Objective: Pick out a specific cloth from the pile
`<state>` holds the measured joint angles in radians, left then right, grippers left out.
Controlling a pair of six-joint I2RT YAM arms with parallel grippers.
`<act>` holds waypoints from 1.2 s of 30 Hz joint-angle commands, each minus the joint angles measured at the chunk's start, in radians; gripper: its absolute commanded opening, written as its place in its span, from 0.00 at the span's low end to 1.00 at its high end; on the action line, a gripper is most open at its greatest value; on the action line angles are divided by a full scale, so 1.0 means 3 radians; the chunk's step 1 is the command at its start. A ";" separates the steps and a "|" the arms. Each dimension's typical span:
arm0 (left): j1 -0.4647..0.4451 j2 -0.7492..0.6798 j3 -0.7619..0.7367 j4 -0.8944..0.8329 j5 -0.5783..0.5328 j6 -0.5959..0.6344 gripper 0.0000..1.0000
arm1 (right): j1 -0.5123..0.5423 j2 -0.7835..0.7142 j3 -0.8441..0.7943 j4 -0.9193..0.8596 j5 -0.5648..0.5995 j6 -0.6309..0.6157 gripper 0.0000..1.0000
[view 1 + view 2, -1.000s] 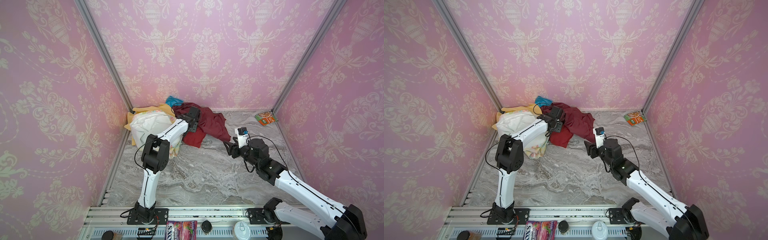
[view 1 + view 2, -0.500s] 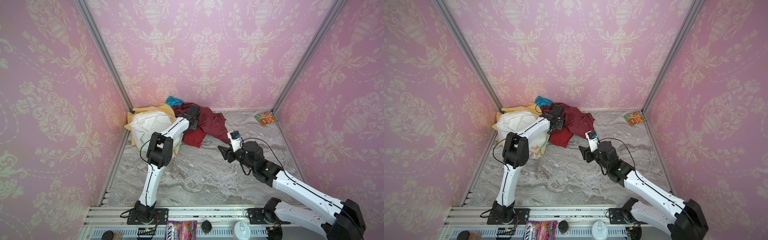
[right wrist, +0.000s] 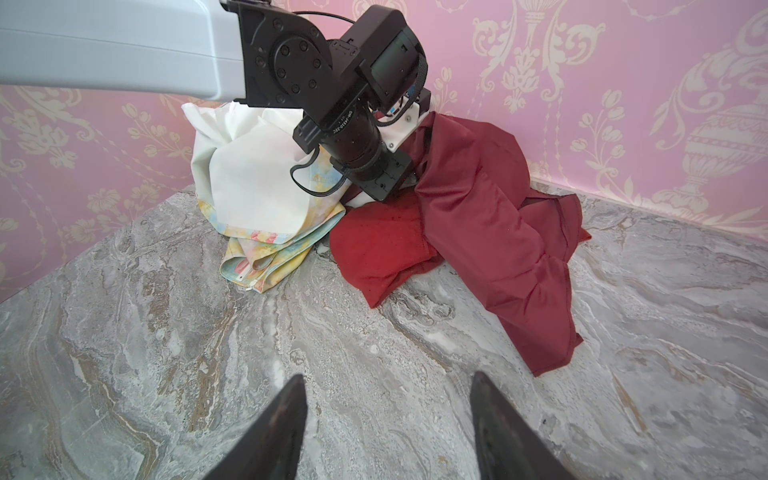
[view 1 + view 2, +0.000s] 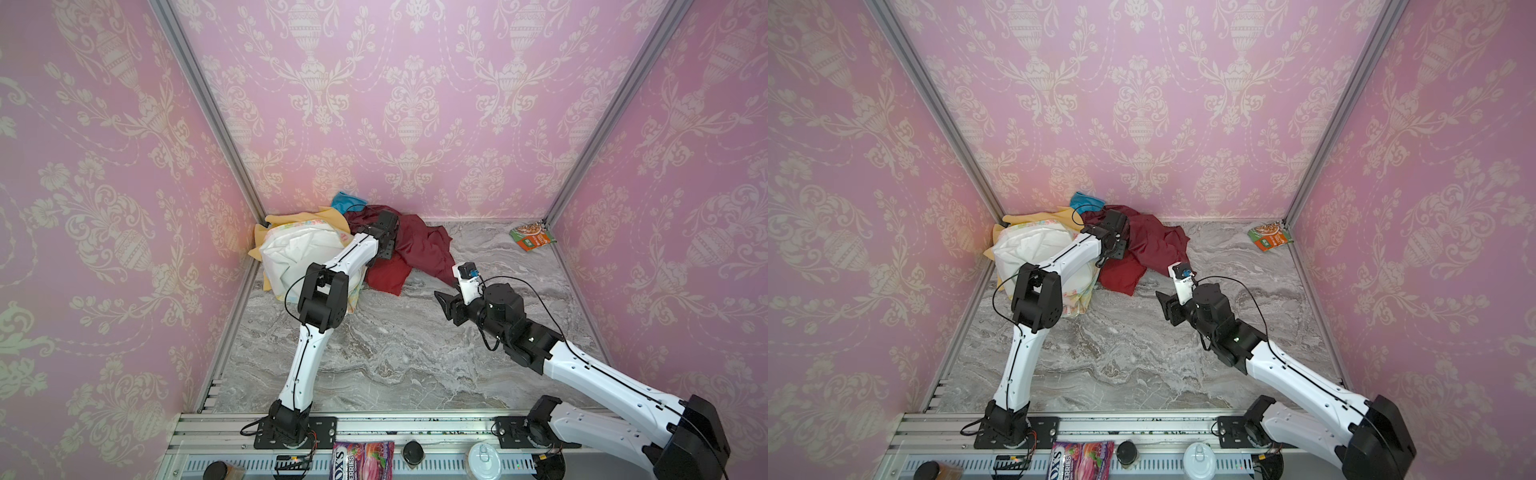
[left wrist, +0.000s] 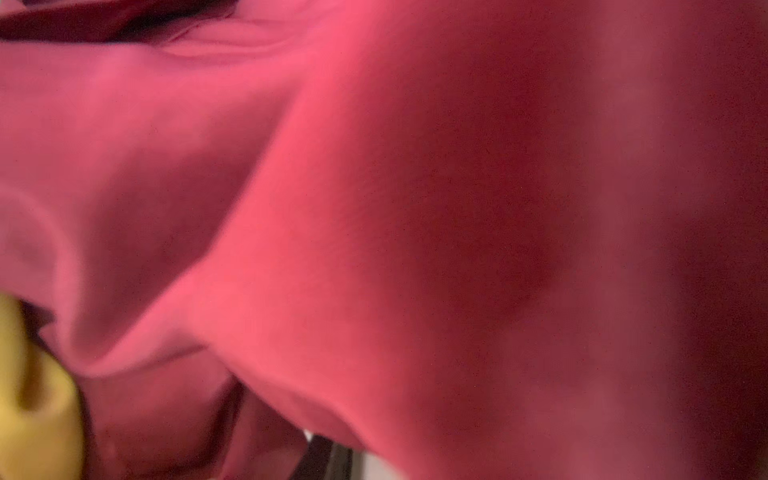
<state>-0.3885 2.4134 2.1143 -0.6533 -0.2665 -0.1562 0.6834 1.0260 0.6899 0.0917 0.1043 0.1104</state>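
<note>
The pile (image 4: 332, 245) lies in the back left corner: mustard yellow (image 4: 328, 218), bright blue (image 4: 347, 201), shiny maroon (image 4: 424, 245), red (image 4: 388, 276) and a white bundle (image 4: 299, 249) edged with pastel flower print. The plain white cloth is in plain view. My left gripper (image 4: 385, 248) is pressed down into the maroon and red folds, its fingers buried. Red fabric (image 5: 374, 208) fills the left wrist view, so its jaws cannot be read. My right gripper (image 4: 446, 301) hovers open over bare marble, right of the pile, with nothing between its fingers (image 3: 286, 415).
An orange and green snack packet (image 4: 532, 240) lies in the back right corner. Pink papered walls close in three sides. A metal rail (image 4: 415, 424) runs along the front, with a sweets bag (image 4: 363, 459) and a can (image 4: 484, 459) below it. The marble floor (image 4: 395, 357) spreads between the arms.
My right gripper has slid left across the floor toward the middle, still open. The left gripper has stayed on the maroon cloth while its elbow shifted slightly right.
</note>
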 commanded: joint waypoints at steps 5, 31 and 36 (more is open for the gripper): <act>0.0025 0.0032 0.0085 -0.0067 0.0143 -0.0027 0.03 | 0.0028 -0.0019 0.0022 0.0055 0.0104 -0.0090 0.63; 0.0080 -0.1280 -0.0140 0.0208 0.0425 -0.0006 0.00 | 0.0026 0.0209 0.0269 0.0050 0.0067 -0.0220 0.66; 0.0198 -0.1347 0.0139 0.0139 0.0447 0.0004 0.00 | 0.0024 0.0346 0.0398 0.0068 0.0021 -0.0220 0.66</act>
<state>-0.3538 2.0544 2.0945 -0.6186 -0.1581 -0.1593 0.6834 1.1137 0.7666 0.0925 0.1261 0.0589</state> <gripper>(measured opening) 0.047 0.655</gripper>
